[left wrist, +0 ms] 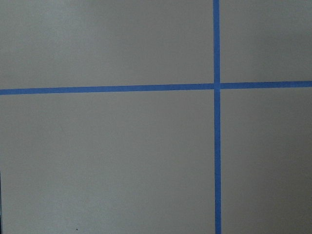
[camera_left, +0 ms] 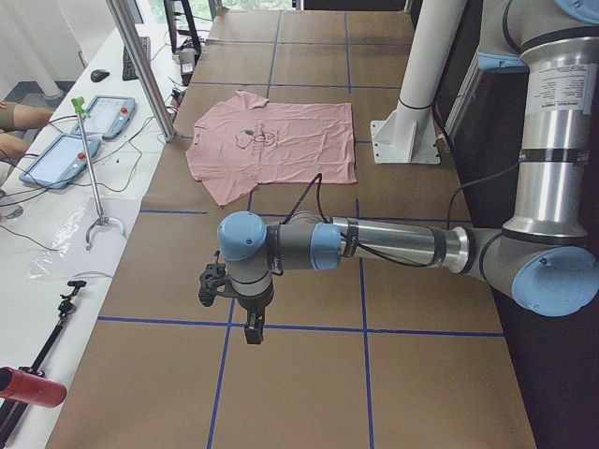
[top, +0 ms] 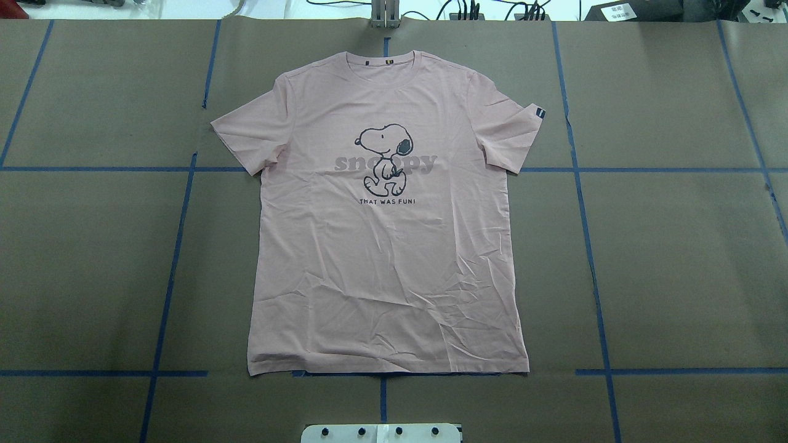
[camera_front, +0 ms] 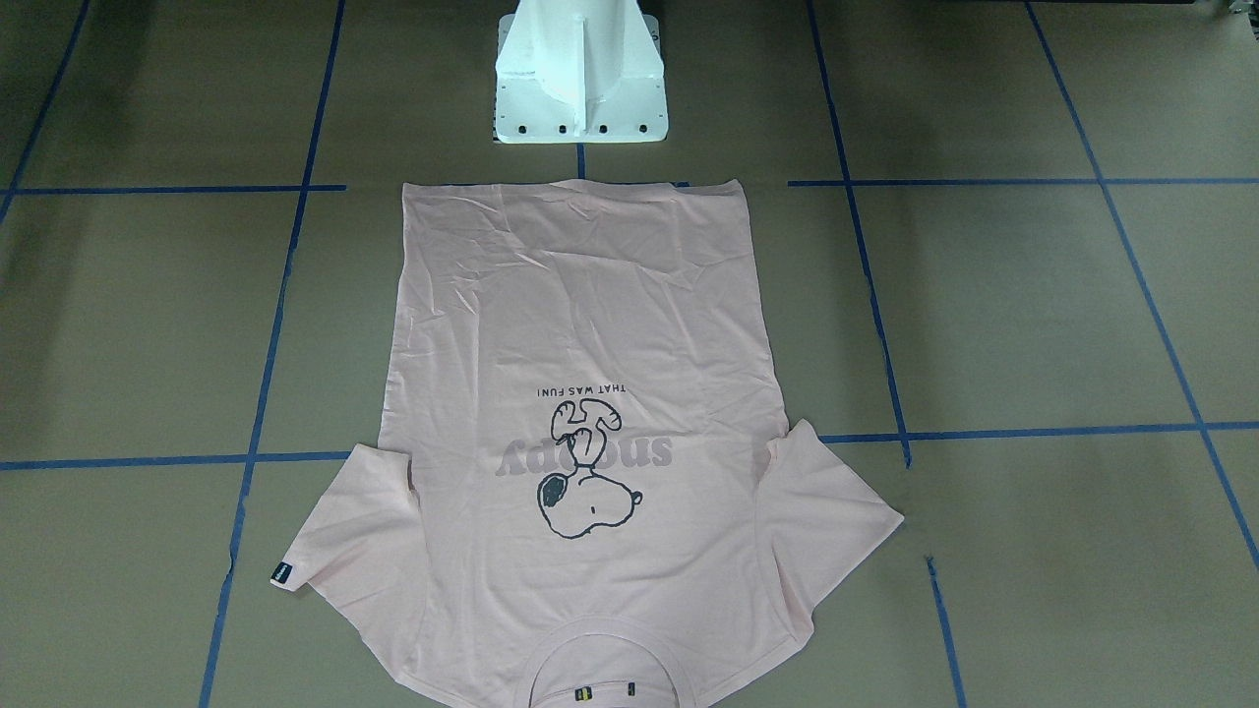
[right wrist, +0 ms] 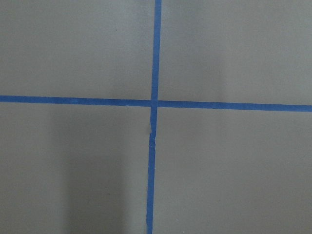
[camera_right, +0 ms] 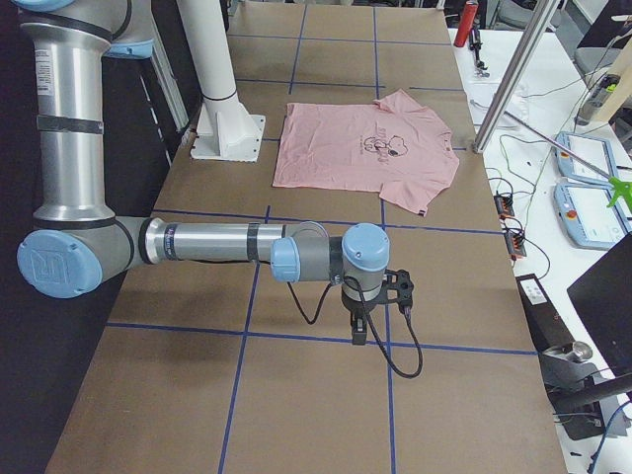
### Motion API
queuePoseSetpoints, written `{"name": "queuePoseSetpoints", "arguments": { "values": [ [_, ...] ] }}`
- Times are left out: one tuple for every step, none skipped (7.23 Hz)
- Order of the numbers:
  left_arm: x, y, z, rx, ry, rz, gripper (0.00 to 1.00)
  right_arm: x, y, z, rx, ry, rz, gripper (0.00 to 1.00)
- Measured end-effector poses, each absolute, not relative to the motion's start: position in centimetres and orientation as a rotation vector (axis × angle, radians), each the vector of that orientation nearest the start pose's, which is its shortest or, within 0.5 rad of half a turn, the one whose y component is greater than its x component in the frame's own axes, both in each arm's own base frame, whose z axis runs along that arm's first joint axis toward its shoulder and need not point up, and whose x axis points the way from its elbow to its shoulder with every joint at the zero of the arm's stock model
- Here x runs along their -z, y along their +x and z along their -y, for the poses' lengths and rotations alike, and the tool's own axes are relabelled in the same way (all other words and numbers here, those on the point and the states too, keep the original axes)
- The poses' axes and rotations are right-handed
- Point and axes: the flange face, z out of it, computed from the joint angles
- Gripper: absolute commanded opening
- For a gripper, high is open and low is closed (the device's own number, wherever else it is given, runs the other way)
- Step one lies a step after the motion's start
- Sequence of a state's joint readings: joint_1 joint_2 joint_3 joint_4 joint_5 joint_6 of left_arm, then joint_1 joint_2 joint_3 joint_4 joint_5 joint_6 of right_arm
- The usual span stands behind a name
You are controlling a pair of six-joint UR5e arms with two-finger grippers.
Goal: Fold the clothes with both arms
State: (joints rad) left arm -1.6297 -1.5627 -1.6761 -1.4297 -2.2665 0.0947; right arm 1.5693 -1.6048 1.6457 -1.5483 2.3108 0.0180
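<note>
The pale pink T-shirt (top: 388,258) lies spread flat and print side up in the middle of the table, its collar (top: 385,61) at the far edge and its hem towards the robot's base. It also shows in the front-facing view (camera_front: 590,315). The left arm (camera_left: 393,245) reaches out high over bare table well to the shirt's left, and its gripper (camera_left: 253,331) points down. The right arm (camera_right: 217,242) does the same on the other side, with its gripper (camera_right: 357,336) pointing down. I cannot tell whether either gripper is open or shut. Both wrist views show only table.
Blue tape lines (top: 172,264) grid the brown table. The white pedestal base (camera_front: 580,88) stands at the shirt's hem. Beyond the table's far edge are an aluminium post (camera_left: 140,65), teach pendants (camera_left: 103,114), cables and hand tools.
</note>
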Motion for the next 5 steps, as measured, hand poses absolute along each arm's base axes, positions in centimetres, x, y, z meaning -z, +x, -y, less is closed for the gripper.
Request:
{"name": "queuePoseSetpoints", "arguments": {
  "values": [
    [-63.0, -9.8, 47.7, -0.021, 0.014, -0.697, 1.0, -63.6, 6.7, 48.3, 0.01, 0.056, 0.738, 1.0],
    [-62.6, -9.8, 48.0, -0.025, 0.025, -0.697, 1.0, -62.7, 6.7, 48.8, 0.012, 0.069, 0.744, 1.0],
    [-61.3, -9.9, 49.1, -0.038, 0.06, -0.695, 1.0, -61.0, 6.1, 50.3, 0.024, 0.094, 0.749, 1.0],
    [-58.3, -9.9, 51.3, -0.064, 0.129, -0.693, 1.0, -58.2, 4.3, 52.9, 0.057, 0.131, 0.755, 1.0],
    [-54.5, -9.8, 53.9, -0.099, 0.216, -0.716, 1.0, -54.8, 0.8, 55.7, 0.103, 0.17, 0.768, 1.0]
  ]
}}
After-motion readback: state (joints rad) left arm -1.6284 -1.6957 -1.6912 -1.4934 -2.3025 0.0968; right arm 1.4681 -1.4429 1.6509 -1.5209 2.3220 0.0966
